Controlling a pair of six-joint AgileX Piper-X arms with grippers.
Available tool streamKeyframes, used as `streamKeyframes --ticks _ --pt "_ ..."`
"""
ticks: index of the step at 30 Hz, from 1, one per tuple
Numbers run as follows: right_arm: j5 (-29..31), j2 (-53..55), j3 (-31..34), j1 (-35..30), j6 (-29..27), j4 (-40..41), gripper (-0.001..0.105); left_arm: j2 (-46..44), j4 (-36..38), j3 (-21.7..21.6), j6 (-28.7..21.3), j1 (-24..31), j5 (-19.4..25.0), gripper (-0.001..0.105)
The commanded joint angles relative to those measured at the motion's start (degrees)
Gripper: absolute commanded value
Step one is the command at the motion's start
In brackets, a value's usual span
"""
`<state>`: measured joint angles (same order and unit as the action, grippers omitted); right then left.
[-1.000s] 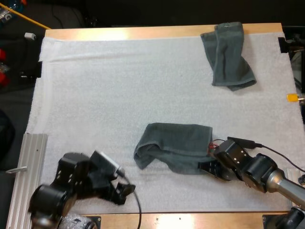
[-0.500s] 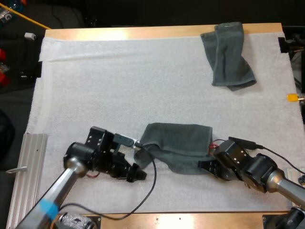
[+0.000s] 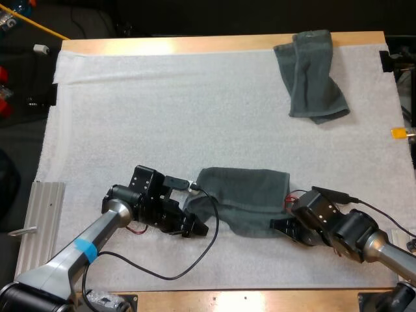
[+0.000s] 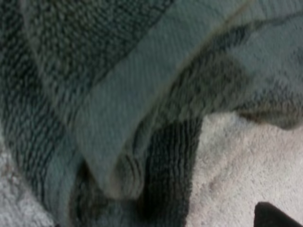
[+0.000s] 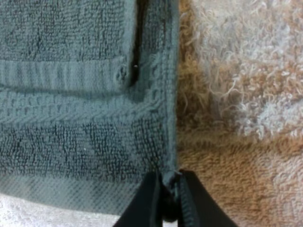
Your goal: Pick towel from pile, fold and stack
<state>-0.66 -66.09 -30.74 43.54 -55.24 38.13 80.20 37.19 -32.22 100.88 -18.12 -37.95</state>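
Observation:
A dark grey-green towel (image 3: 244, 195) lies loosely folded on the white mat (image 3: 143, 117), near the front middle. My right gripper (image 3: 281, 227) is at its near right corner. In the right wrist view the right gripper (image 5: 166, 208) pinches the towel's hemmed corner (image 5: 94, 118) from both sides. My left gripper (image 3: 197, 230) rests at the towel's bunched left end. In the left wrist view the towel's folds (image 4: 123, 109) are right in front, and one black fingertip (image 4: 273, 215) stands off to the side over the mat, apart from the cloth.
A second dark towel (image 3: 312, 75) lies crumpled at the mat's far right corner. A ribbed metal plate (image 3: 36, 227) sits off the mat's left front edge. The mat's left and middle stretch is bare.
My left arm has swung in from the front left corner to the towel's left end. The right gripper has stayed at the towel's right corner, and the towel's left end is slightly pushed in.

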Motion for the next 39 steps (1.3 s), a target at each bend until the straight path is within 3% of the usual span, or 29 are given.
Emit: streamKeyframes --ticks 1,5,9,14,17,21,26,32,39 --pt "0.0 0.2 0.0 0.1 0.1 0.3 0.000 0.0 -0.8 -0.5 0.6 -0.4 -0.6 0.067" --pt "0.0 0.2 0.0 0.1 0.7 0.3 0.000 0.0 -1.9 -0.5 1.0 -0.9 -0.5 0.063" --pt "0.0 0.2 0.0 0.1 0.6 0.3 0.000 0.0 -3.6 -0.5 1.3 -3.9 -0.1 0.049" --pt "0.0 0.2 0.0 0.1 0.6 0.3 0.000 0.0 -4.8 -0.5 1.3 -8.3 4.0 0.038" --pt "0.0 0.2 0.0 0.1 0.6 0.3 0.000 0.0 -4.8 -0.5 1.3 -9.6 7.2 0.026" --pt "0.0 0.2 0.0 0.1 0.6 0.3 0.000 0.0 -3.7 -0.5 1.3 -9.7 9.6 0.001" --pt "-0.8 0.2 0.0 0.1 -0.3 0.3 0.000 -1.6 -2.2 -0.5 1.3 -9.7 9.4 0.000" --pt "-2.9 3.2 -2.0 0.1 -3.3 2.0 0.000 -9.9 4.3 -1.5 -0.3 -9.7 9.4 0.000" --pt "-2.2 11.9 -11.5 0.1 -5.8 14.0 0.000 -21.9 17.4 -8.2 -0.9 -9.7 7.7 0.000"
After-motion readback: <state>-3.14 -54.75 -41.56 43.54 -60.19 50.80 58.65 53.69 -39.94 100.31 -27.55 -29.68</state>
